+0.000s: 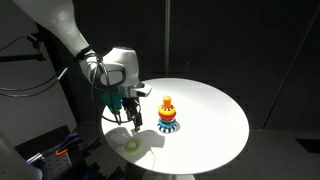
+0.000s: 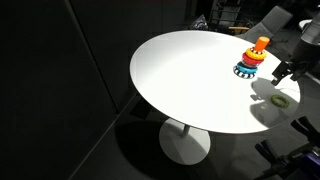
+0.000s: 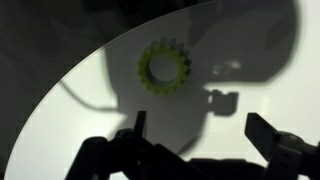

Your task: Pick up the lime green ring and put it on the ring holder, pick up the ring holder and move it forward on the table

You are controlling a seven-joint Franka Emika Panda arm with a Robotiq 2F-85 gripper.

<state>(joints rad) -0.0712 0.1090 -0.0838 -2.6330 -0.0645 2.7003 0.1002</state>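
Observation:
The lime green ring lies flat on the white table near its edge. It also shows in an exterior view and in the wrist view, where it looks toothed. The ring holder, a cone toy with blue base and orange, red and yellow rings, stands upright near the table's middle; it shows in both exterior views. My gripper hangs above the ring, open and empty. In the wrist view its two dark fingers are spread wide, with the ring beyond them.
The table's curved edge runs close to the ring, with dark floor beyond. The room around is dark. Equipment with blue parts stands beside the robot base. The table's pedestal stands below.

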